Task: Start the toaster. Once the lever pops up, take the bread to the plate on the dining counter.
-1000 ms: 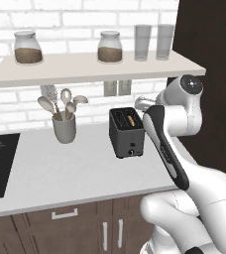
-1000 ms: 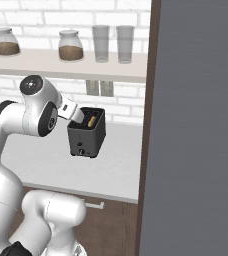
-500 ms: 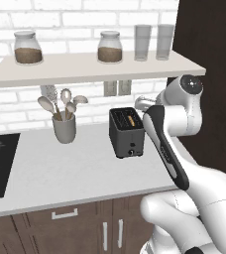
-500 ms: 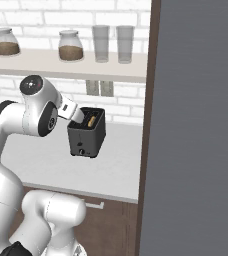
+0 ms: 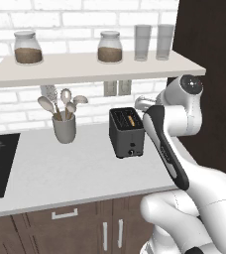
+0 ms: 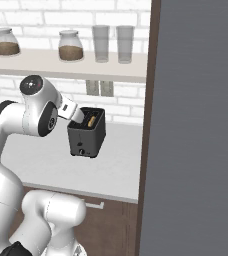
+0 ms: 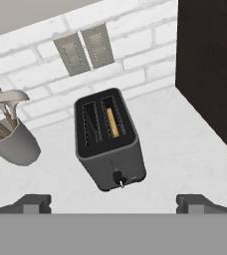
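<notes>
Dark grey toaster [image 7: 110,142] sits on your pale surface [image 5: 60,168] near the brick wall, narrow front face with its small knob [image 7: 118,177] turned toward you. Bread [image 7: 113,122] is down in the slot nearer the dark cabinet [image 7: 210,64], only its tan top edge showing. Your hand [image 7: 113,201] hangs above and in front of the toaster, fingers [image 7: 33,201] spread wide, touching nothing. Lever is probably the thin slider above the knob, too small to tell. Utensil cup [image 5: 64,128] stands well apart.
</notes>
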Robot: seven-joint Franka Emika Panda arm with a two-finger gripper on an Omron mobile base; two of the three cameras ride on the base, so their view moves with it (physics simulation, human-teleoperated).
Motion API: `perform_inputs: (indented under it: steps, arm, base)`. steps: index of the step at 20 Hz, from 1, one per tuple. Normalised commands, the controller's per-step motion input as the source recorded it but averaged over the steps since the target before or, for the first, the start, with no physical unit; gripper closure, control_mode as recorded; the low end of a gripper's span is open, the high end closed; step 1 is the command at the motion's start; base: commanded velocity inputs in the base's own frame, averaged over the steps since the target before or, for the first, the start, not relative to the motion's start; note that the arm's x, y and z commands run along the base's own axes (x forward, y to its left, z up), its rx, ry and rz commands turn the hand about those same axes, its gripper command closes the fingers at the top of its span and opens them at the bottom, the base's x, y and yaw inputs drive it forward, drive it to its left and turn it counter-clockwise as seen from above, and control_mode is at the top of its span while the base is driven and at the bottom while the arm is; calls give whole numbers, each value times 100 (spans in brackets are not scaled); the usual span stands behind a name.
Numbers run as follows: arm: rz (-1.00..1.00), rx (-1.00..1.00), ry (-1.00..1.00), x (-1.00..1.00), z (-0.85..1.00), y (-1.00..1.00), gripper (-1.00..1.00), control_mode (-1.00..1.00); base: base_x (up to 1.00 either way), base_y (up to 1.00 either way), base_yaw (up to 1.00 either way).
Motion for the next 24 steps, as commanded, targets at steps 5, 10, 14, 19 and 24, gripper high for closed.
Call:
perform_inputs:
  steps: [5, 10, 14, 19, 24]
  arm:
    - [0, 0, 0, 0, 0, 0, -100, -100]
    - [0, 0, 0, 0, 0, 0, -100, -100]
    - [0, 0, 0, 0, 0, 0, -100, -100]
    - [0, 0, 0, 0, 0, 0, -100, -100]
    - [0, 0, 0, 0, 0, 0, -100, -100]
  base:
    - [0, 0, 0]
    - [0, 0, 0]
    - [0, 0, 0]
    - [0, 0, 0]
    - [0, 0, 0]
